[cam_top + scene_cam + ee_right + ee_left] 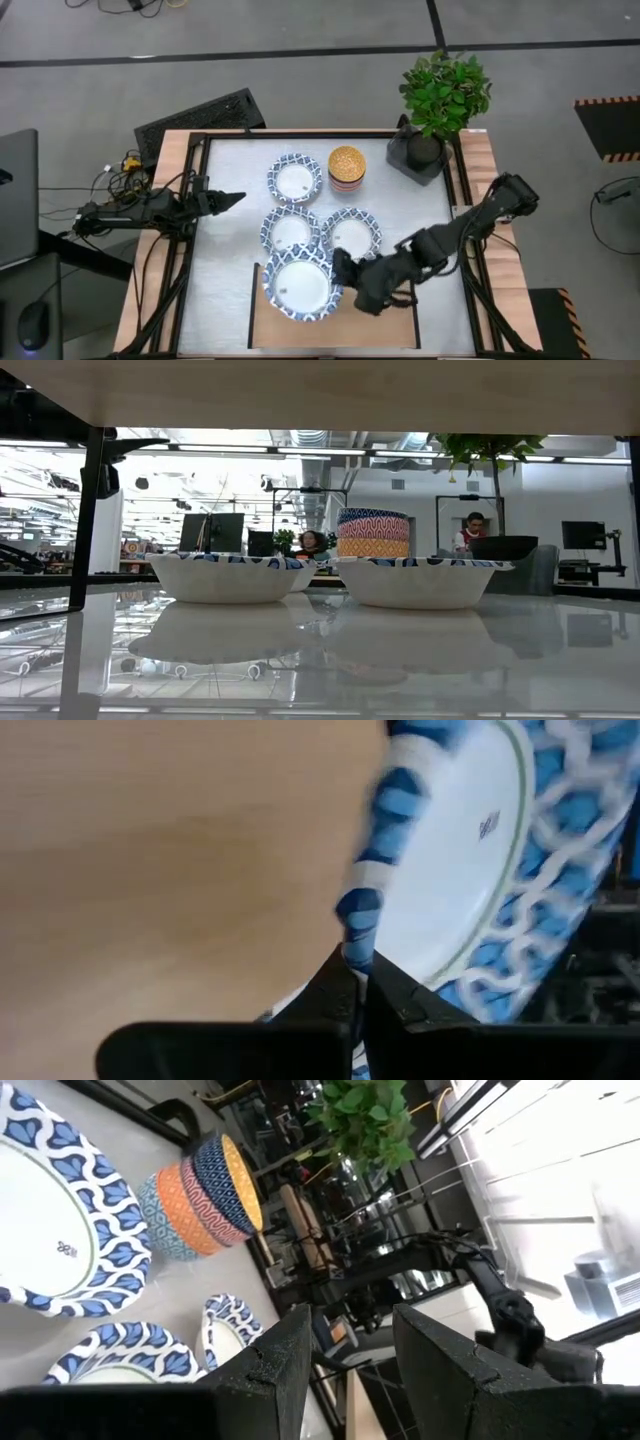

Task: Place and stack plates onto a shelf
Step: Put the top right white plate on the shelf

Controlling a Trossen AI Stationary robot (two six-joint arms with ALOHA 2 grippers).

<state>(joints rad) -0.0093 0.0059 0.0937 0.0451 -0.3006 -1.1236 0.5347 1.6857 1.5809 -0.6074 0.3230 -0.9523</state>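
Plates were the whole business of this moment, four in the high view. One plate (pixel 296 180) sat upper centre, a second (pixel 290 230) at mid frame, a third (pixel 358 232) just right of it, and the fourth, the held plate (pixel 298 285), lay lower centre over the light-wood shelf (pixel 395 330) at the bottom of the frame.

The right gripper (pixel 342 268) reached in from the lower right, its fingers clenched on that plate's right rim; its wrist view showed the two dark tips pinched together on the blue-and-white edge (pixel 362 935), with wood grain behind. Whether the plate was resting on the board or tilted above it was hard to tell, since the low view did not show it.

The left gripper (pixel 232 199) waited at the left edge of the table, fingers parted and holding nothing. A stack of patterned bowls (pixel 346 168) stood upper centre, beside the potted plant (pixel 440 100) at upper right.

The pinch caught only a thin bit of rim, so the plate could swing or slip out if the arm moved quickly. Its left edge also sat near the shelf's black side rail (pixel 254 305), and a nudge there might tip it. Letting go while it was tilted would probably leave it skewed for stacking.
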